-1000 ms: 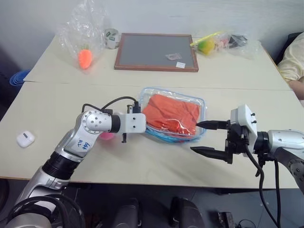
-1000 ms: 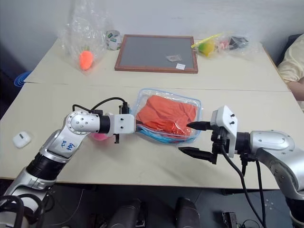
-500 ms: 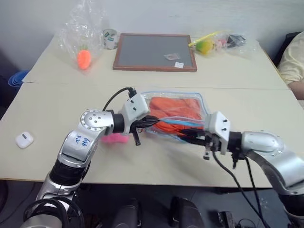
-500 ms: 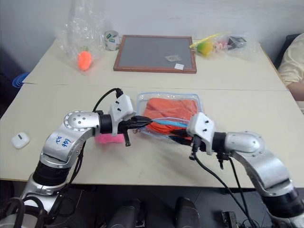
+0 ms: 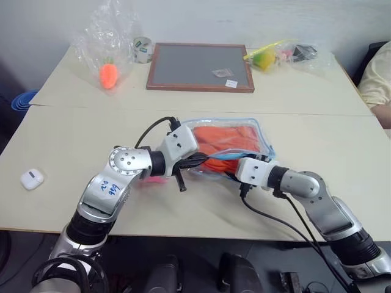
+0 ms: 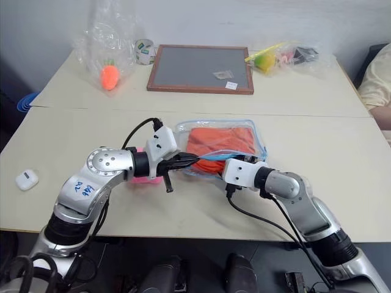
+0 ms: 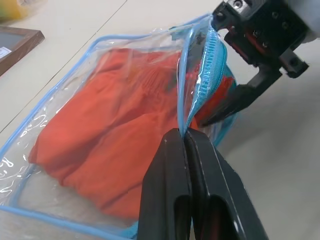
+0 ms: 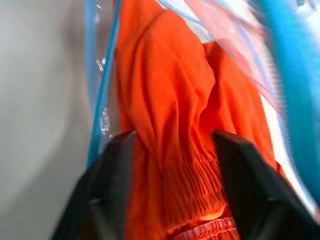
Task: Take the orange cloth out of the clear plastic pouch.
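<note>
Our left gripper (image 7: 186, 134) reaches in bent at the elbow, its fingers (image 7: 165, 185) closed on the blue zipper edge of the clear plastic pouch (image 5: 259, 131), which lies mid-counter (image 5: 73, 134) toward the front edge with the orange cloth (image 5: 223, 137) inside. Our right gripper (image 8: 170, 145) points into the pouch mouth; its wrist view shows parted fingers (image 8: 112, 185) straddling a cloth fold. A second ago that gripper stood outside the pouch.
</note>
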You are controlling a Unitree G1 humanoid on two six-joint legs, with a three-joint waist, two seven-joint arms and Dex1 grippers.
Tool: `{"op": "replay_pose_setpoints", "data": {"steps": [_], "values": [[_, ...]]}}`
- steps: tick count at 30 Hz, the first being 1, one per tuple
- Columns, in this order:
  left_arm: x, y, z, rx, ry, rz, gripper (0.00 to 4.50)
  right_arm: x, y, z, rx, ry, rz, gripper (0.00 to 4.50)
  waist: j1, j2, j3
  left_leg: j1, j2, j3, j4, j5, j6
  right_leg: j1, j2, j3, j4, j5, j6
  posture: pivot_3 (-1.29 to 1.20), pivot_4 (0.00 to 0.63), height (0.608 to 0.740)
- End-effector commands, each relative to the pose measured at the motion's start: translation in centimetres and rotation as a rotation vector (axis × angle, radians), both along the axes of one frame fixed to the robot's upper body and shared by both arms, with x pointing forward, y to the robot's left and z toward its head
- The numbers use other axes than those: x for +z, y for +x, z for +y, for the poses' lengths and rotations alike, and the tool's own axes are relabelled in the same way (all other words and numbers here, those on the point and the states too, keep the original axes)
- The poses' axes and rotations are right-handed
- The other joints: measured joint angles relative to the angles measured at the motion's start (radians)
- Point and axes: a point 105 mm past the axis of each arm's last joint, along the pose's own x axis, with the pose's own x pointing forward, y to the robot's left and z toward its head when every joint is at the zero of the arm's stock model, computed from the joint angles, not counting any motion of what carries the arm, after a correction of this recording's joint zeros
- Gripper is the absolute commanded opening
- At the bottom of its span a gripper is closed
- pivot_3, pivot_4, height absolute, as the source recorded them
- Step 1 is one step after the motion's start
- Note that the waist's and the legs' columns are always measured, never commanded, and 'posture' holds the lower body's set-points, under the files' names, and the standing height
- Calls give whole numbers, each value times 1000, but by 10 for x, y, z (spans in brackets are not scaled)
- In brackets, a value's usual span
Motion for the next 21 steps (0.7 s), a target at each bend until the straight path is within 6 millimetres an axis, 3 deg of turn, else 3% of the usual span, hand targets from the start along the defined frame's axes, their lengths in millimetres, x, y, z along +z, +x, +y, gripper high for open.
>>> {"op": "replay_pose_setpoints", "data": {"steps": [1,10,21], "values": [[12,-6,-9,-33,-30,-49,0,-6,-4,9,38,-40,-26,3074,0,0,0,0,0,0,0,0,0,0,0,0,0,0,0,0,150,740],[15,-6,-10,-48,-18,-72,0,-9,8,6,24,-146,-121,3074,-1,0,0,0,0,0,0,0,0,0,0,0,0,0,0,0,150,740],[23,-2,-9,-46,-33,-86,0,-33,36,12,-2,-252,-170,3074,-4,0,0,1,0,0,0,0,-1,1,0,0,0,0,0,0,150,740]]}}
